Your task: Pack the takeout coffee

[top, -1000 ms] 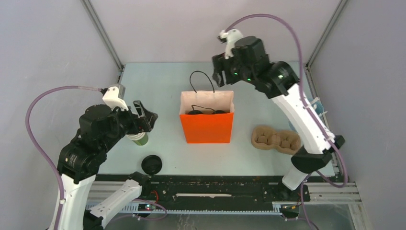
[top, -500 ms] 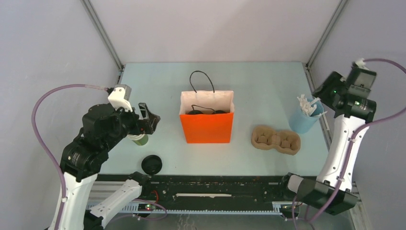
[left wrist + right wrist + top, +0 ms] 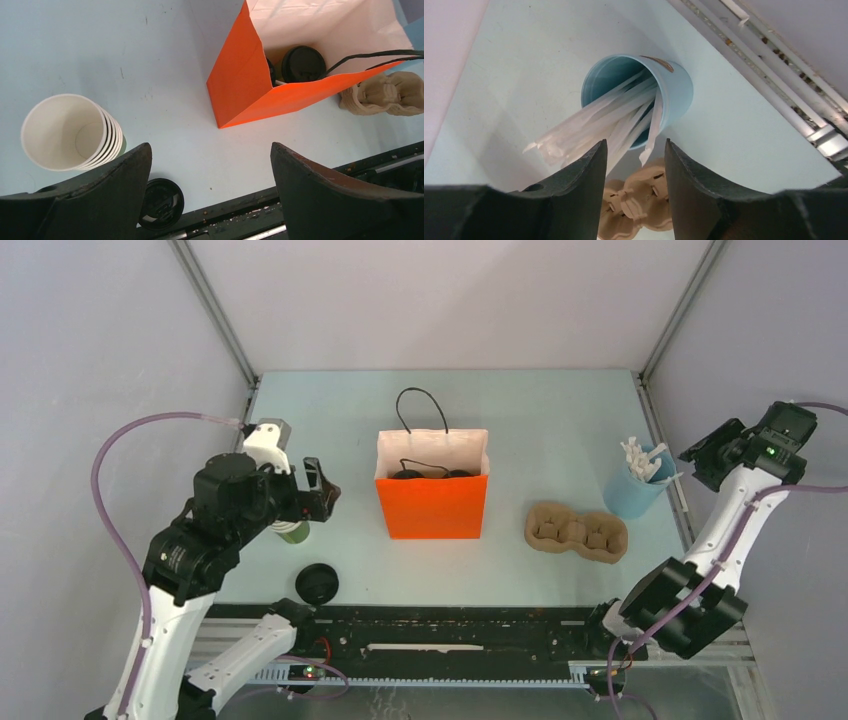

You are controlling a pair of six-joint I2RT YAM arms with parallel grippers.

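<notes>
Near the bench's left edge the left gripper hangs wide open and empty beside a lidless cup stack. The takeout coffee sits inside the orange bag mid-bench. At the right edge the right gripper, jaws parted and empty, faces the blue straw cup

inside the orange bag only the black lids of the takeout coffee show; one lid is half behind the bag's front wall, and the cup bodies are hidden altogether. in the top view the stack of cups lies mostly under the left gripper, and in the left wrist view one of its fingers covers part of the loose lid. the pulp carrier is cut by that view's right edge, and in the right wrist view it is partly behind the right gripper and cut by the bottom edge.
</notes>
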